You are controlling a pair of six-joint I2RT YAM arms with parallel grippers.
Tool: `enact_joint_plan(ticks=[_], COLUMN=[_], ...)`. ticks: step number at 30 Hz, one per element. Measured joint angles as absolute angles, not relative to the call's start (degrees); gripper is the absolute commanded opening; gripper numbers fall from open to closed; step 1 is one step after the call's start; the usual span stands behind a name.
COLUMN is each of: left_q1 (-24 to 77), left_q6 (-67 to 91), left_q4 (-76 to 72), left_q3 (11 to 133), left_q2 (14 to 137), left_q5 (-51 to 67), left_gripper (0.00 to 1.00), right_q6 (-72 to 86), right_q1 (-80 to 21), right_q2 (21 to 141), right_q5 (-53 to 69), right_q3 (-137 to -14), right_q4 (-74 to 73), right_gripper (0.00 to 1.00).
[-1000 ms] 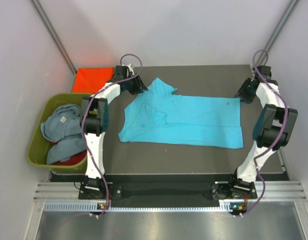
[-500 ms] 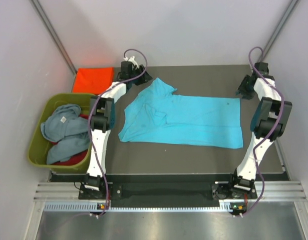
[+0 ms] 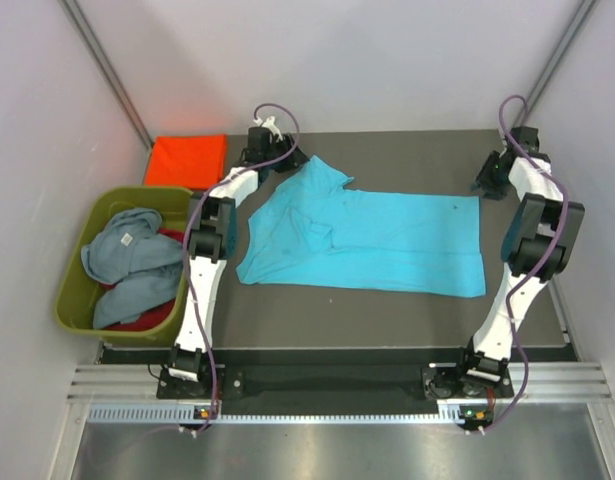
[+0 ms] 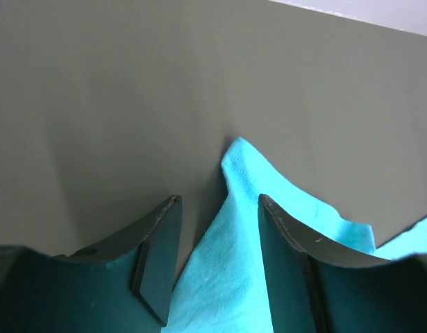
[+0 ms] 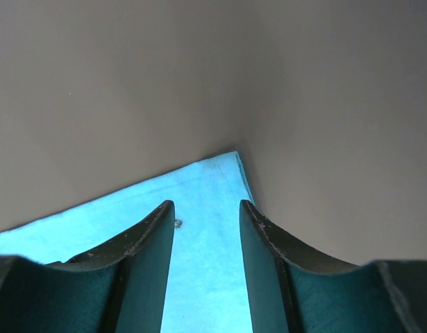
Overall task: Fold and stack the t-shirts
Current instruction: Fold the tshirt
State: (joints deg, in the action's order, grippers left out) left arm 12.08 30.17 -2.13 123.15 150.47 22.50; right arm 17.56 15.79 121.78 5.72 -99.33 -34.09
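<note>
Dark tabletop (image 3: 387,320) holds the turquoise t-shirt (image 3: 377,240) flat. Your left gripper (image 4: 219,202) and right gripper (image 5: 206,205) straddle its far corners unclenched, likely to pinch them for a fold.

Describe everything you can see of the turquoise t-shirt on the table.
The turquoise t-shirt lies flat on the dark table, spread sideways as a long band: soft, thin cloth, lightly creased, with folds bunched at its left end. A stitched point sticks out far-left, between the fingers of the open left claw; the square far-right corner, with a small dark speck, sits under the open right claw. Neither claw pinches it.
</note>
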Motion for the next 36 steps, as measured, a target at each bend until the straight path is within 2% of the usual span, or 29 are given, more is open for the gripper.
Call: enact_joint_plan(ticks=[9,17,23,25,36], left_q1=[12.36,12.86,12.91,12.91,12.91], left_q6=[31.42,29.41,28.58,28.45,28.84], left_q4=[-2.02,0.99,2.07,2.98,3.7], left_q3=[124.2,125.12,127.92,128.6,129.56], left_q2=[151.5,151.55,153.34,153.53,153.53], left_q5=[25.1,25.67,25.52,25.21,23.49], left_gripper=[0.49,0.34,0.12,0.0,0.0], right_q6=[17.58,17.61,17.61,17.61,17.43], right_q1=[15.94,15.94,15.97,15.97,15.99], right_q2=[122.76,123.52,124.7,125.1,127.46], right_q5=[5.87,5.32,3.92,3.6,2.68], right_q3=[-98.98,-99.04,-99.26,-100.03,-105.51], right_q4=[-33.87,-34.0,-35.22,-36.01,-38.61], right_gripper=[0.43,0.43,0.43,0.43,0.42])
